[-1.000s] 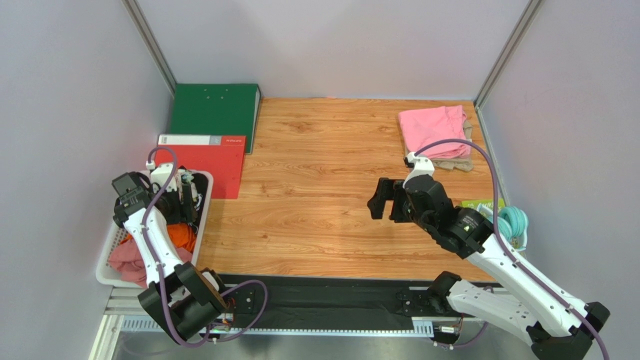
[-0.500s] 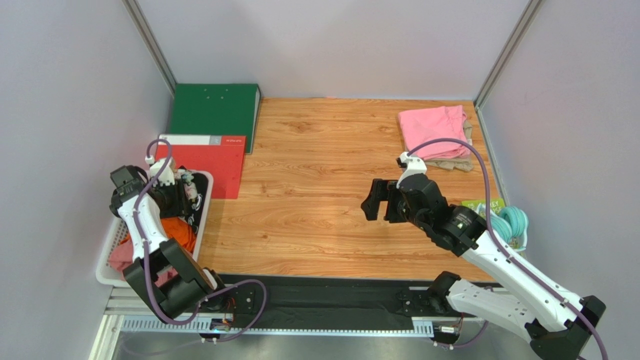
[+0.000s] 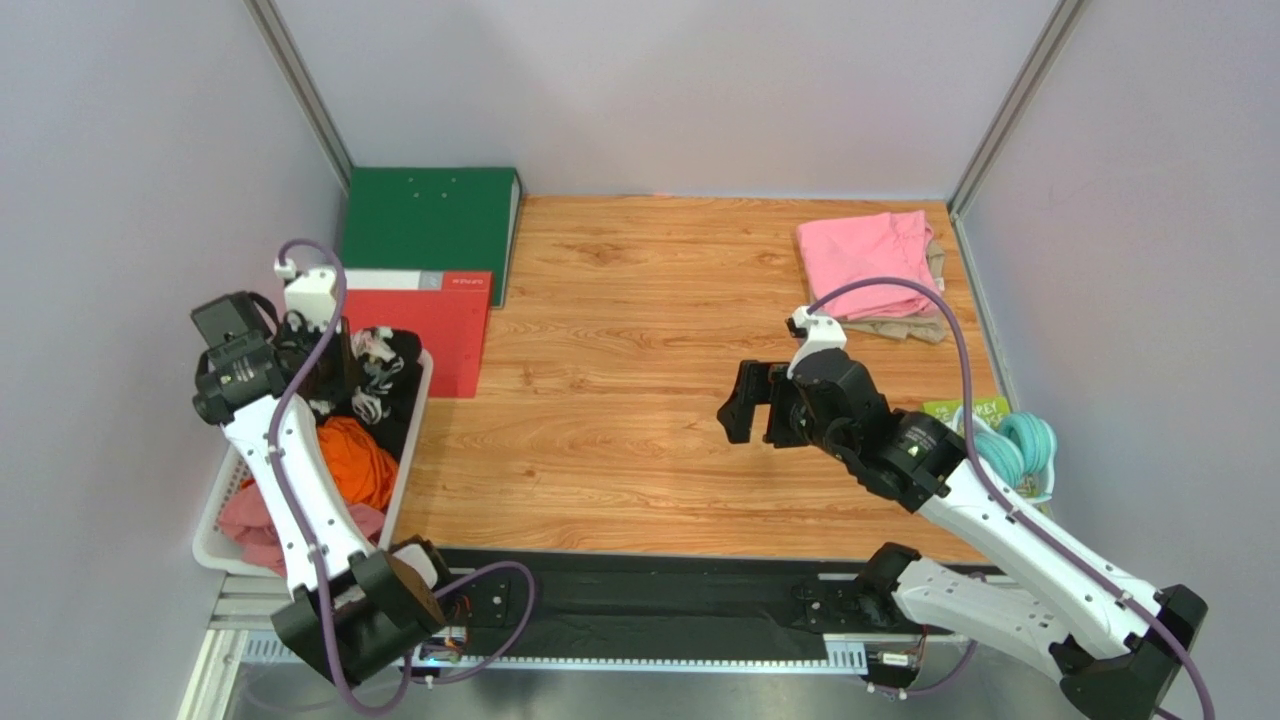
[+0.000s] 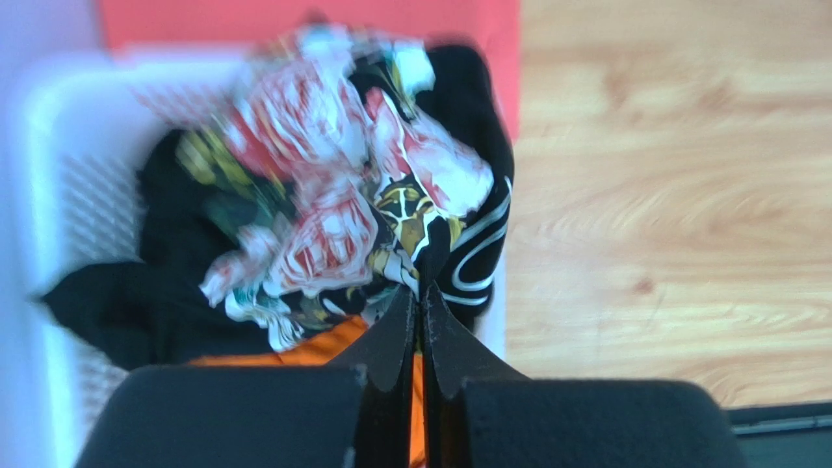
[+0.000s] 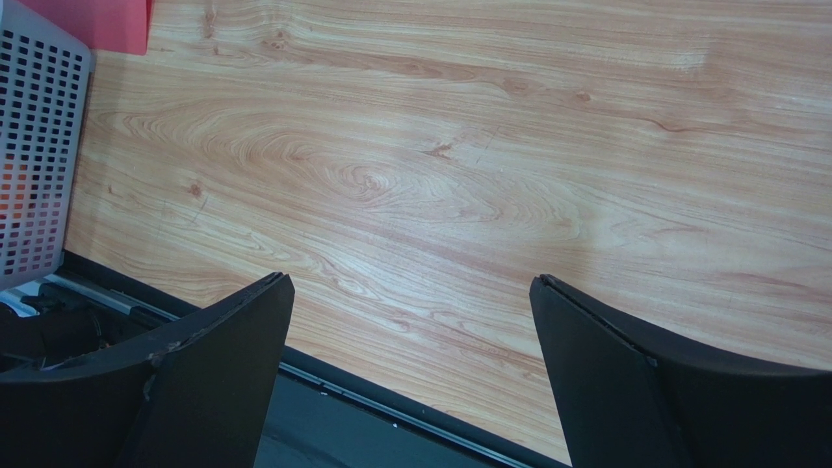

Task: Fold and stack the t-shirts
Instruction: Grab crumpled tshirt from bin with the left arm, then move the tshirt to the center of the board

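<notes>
A black t-shirt [image 4: 322, 205] with rose print and white script lies bunched at the far end of the white basket [image 3: 211, 548]. My left gripper [image 4: 420, 292] is shut on a fold of it, with its jaws pressed together; it also shows from above [image 3: 358, 384]. Under it lie an orange t-shirt [image 3: 358, 458] and a dusty-rose one [image 3: 256, 518]. A folded pink t-shirt [image 3: 864, 258] rests on a beige one [image 3: 909, 323] at the far right of the table. My right gripper [image 5: 410, 283] hangs open over bare wood mid-table [image 3: 747, 405].
A green binder [image 3: 428, 215] and a red binder [image 3: 428, 323] lie at the far left beside the basket. A teal coiled bundle [image 3: 1025, 447] sits at the right edge. Grey walls close in three sides.
My left gripper has shut on the black t-shirt and drawn up and toward the far side, lifting the cloth. The right gripper has drifted slightly left, still open.
</notes>
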{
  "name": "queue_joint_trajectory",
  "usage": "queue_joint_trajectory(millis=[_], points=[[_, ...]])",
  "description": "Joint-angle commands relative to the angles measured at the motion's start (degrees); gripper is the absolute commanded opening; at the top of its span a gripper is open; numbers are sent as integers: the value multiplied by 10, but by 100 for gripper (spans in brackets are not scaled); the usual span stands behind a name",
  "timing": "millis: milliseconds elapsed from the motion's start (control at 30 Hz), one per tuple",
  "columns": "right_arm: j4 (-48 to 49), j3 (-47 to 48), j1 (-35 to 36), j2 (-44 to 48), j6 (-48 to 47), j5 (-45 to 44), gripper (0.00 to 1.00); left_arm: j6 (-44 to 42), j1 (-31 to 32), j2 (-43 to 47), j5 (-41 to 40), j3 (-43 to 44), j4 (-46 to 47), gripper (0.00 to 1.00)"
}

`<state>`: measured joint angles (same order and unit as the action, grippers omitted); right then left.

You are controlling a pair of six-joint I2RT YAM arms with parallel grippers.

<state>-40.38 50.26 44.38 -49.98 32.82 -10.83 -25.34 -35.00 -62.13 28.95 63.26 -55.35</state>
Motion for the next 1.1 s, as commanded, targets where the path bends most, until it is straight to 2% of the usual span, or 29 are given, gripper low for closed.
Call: queue_joint_trajectory(millis=[0,67,167,333,500,633,667,800,967,1000,1067], points=[[36,-10,7,7,1,3,100,54,36,61,109,187,-83,0],[37,-13,8,11,-2,3,100,76,36,50,128,288,-105,0],[28,-16,8,20,-3,3,100,136,36,30,103,381,-104,0],[16,-28,8,55,-6,-2,100,212,36,2,37,427,-47,0],[3,-38,8,80,-4,-5,100,272,36,-68,-34,545,-10,0],[-3,-42,8,91,-1,-9,100,299,36,-98,1,641,-6,0],[-2,-45,8,94,-1,-9,100,309,36,-103,-1,651,-7,0],[3,-50,8,97,1,-5,100,318,36,-130,-95,692,-34,0],[7,-46,8,92,-3,-2,100,323,53,-125,-114,675,-36,0],[8,-46,8,90,-3,-1,100,312,79,-124,-87,673,-38,0],[13,-46,9,91,-2,2,100,286,140,-122,-93,671,-75,0]])
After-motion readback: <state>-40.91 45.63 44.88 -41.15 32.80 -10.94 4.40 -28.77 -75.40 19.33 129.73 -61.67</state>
